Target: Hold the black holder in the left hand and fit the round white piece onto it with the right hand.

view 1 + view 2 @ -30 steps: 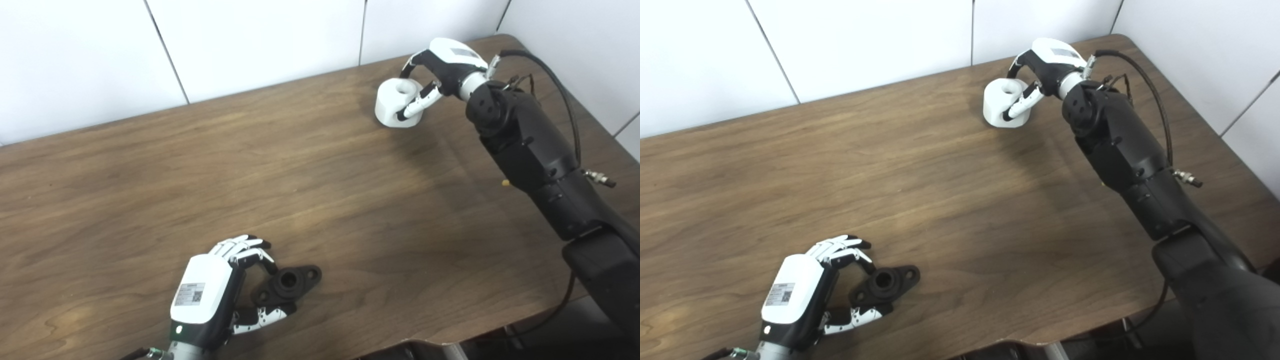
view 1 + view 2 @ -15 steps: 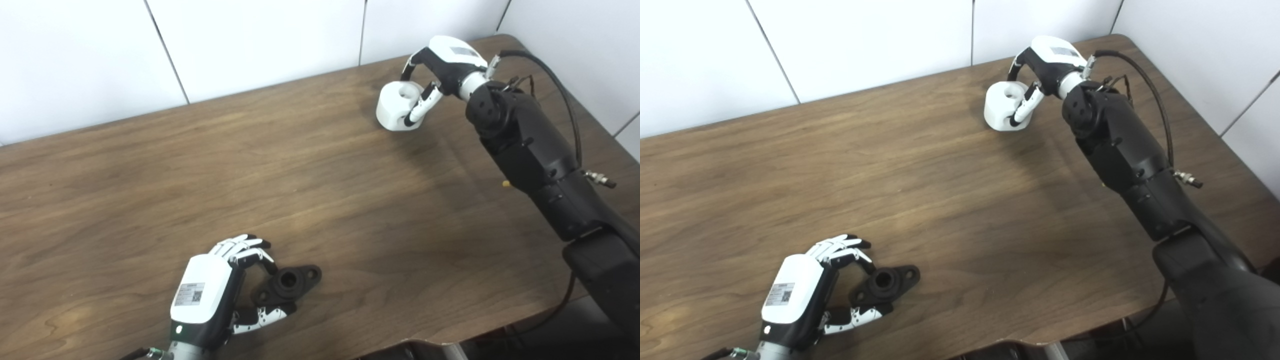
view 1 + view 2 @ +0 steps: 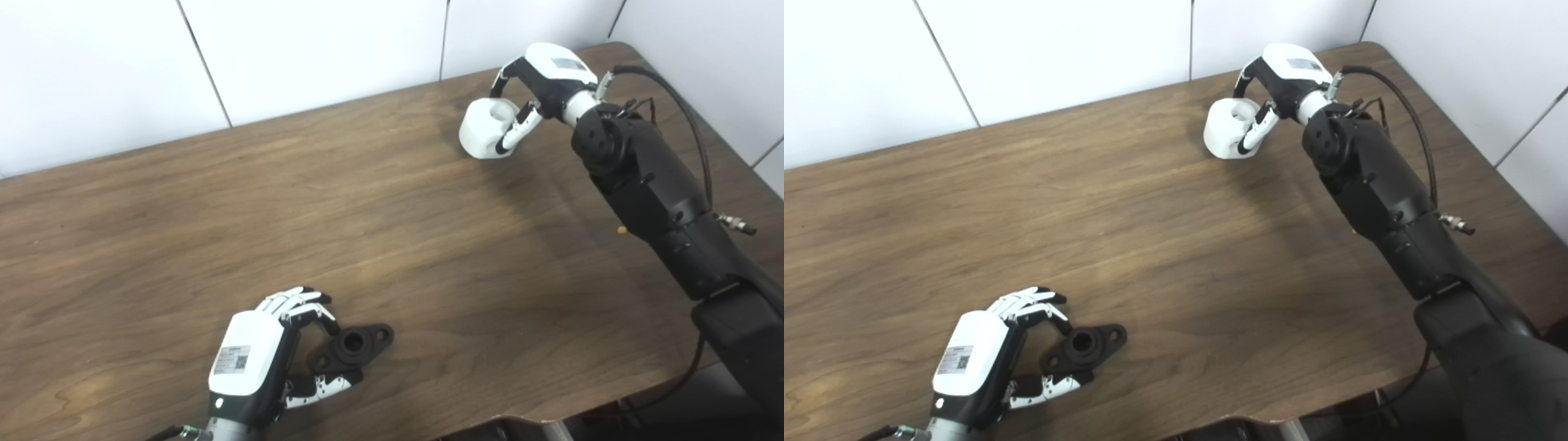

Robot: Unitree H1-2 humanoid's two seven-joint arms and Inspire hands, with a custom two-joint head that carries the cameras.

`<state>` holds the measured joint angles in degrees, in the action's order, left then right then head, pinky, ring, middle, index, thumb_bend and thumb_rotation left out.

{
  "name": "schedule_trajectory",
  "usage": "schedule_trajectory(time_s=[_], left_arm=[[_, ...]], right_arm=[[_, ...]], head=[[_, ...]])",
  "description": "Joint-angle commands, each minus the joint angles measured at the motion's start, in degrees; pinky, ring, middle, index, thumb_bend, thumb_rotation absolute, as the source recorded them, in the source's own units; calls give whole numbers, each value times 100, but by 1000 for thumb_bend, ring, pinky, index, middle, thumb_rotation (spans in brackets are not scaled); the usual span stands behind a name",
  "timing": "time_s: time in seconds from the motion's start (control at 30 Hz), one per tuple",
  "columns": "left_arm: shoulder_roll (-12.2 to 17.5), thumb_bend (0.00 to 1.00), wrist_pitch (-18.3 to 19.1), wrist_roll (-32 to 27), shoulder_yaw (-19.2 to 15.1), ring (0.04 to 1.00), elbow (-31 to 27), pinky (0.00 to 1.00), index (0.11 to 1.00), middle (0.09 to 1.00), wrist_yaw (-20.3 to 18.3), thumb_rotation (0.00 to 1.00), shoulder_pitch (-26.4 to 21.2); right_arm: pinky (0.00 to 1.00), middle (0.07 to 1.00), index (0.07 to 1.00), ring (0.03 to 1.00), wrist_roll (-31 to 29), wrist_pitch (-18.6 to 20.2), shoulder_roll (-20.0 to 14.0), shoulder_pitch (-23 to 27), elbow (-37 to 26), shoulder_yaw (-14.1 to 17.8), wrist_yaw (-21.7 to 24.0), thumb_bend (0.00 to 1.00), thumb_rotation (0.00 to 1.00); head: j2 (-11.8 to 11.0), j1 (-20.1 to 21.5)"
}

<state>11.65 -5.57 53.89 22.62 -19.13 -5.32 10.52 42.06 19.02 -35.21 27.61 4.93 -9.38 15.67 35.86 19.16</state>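
Lifting looks underway at the far right corner of the table (image 3: pixel 184 202): the right hand (image 3: pixel 539 82) has its fingers curled over the round white piece (image 3: pixel 487 128) w/ the thumb pressing its near side, and vs. a second ago the piece sits tipped and slightly higher, shifted a touch toward the left edge. Whether it's fully clear of the wood, can't tell; the shadow below suggests barely. So the grasp seems to have taken, and the carry phase is prob. starting.

Near the front edge, toward the front left corner, the left hand (image 3: pixel 257 361) is unchanged: fingers and thumb pinching the near end of the black holder (image 3: pixel 352 349), which lies flat on the tabletop w/ its bore facing up. Holder not yet raised.

The two parts are well apart, roughly diagonal across the table. Next, I'd judge: bring the white piece over toward the front left corner, align its centre hole w/ the holder's raised hub.
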Motion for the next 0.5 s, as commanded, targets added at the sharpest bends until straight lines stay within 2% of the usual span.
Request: schedule_trajectory(time_s=[0.0,0.17,0.47], left_arm=[[57,517,159,94,-17,817,71,791,489,753,-176,45,58],[11,517,152,166,12,818,134,792,489,753,-138,47,13],[-143,516,248,321,124,829,212,818,490,763,-191,48,-73]], right_arm=[[817,794,487,877,21,-203,-247,149,-218,88,-121,516,147],[823,790,488,886,101,-182,-401,90,-747,47,145,517,146],[862,779,486,894,168,121,-537,-150,-2352,115,1060,519,146]], head=[[71,-136],[203,-441],[490,-1012]])
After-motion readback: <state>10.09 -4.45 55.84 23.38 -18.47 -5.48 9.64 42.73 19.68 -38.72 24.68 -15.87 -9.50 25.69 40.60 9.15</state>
